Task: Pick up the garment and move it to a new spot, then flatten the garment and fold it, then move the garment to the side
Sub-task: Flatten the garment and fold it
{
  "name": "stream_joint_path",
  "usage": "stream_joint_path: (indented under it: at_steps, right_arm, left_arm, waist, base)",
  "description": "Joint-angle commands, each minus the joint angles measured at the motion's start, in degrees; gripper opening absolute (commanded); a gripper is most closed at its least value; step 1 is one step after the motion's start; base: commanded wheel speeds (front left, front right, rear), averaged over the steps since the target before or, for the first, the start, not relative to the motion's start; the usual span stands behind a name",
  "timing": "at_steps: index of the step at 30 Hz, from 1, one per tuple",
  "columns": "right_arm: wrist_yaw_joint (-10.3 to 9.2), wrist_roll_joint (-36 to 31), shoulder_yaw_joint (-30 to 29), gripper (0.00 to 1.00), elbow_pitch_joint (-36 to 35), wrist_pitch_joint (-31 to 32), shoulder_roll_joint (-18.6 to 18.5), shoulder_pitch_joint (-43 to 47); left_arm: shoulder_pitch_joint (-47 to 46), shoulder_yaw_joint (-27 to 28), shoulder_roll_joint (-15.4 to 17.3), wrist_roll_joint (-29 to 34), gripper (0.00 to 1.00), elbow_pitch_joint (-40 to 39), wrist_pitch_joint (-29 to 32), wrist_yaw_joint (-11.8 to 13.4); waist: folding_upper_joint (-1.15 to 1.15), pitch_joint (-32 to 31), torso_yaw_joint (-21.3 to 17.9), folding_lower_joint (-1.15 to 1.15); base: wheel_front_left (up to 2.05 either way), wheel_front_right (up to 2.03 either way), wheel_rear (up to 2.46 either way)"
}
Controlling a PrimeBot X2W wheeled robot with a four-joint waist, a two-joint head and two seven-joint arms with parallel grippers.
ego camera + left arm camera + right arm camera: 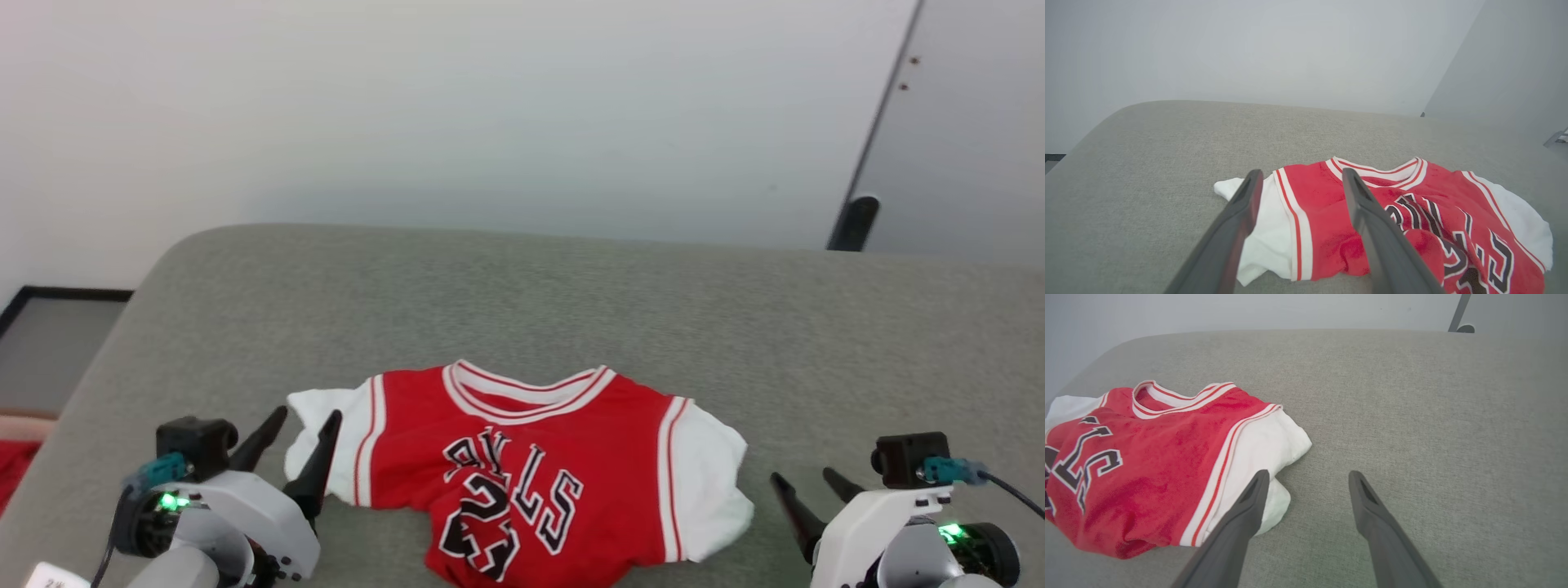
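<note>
One garment (522, 457), one left tool (309, 414), one right tool (802, 475), one table (571, 294)

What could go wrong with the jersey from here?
1. The jersey is crumpled across the lettering; folding before flattening would trap creases.
2. The open left fingers point at the white sleeve; pinching there may lift only that.
3. The open right fingers sit mostly over bare table and could miss cloth.

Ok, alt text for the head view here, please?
A red jersey with white sleeves lies rumpled, lettering up, on a grey table. The left gripper is open by one sleeve; the right gripper is open, clear of the other.
</note>
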Motion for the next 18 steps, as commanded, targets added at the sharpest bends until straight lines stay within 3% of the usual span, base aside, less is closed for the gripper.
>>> stream_joint_path:
  at_steps: [1,10,18]
  right_arm:
    - [-0.06,1.5,0.4,1.0,-0.1,1.7,0.0,-0.8]
    - [-0.06,4.1,0.9,1.0,0.7,13.2,-0.6,-1.9]
    - [-0.06,-0.1,-1.1,1.0,5.3,17.3,0.8,-3.4]
  left_arm:
    - [0.6,0.4,-0.4,0.5,1.0,0.8,-1.6,0.1]
    - [1.3,2.4,-4.4,2.4,1.0,3.7,-5.1,-0.2]
    - [-0.4,3.3,-7.5,6.1,1.0,5.0,-5.4,-0.6]
  waist:
    - [0.0,-0.3,2.6,0.0]
    - [0.0,0.7,7.7,0.0]
    - [0.0,2.0,11.5,0.0]
  base:
    - [0.0,0.0,0.0]
    - [0.0,0.0,0.0]
    - [0.0,0.0,0.0]
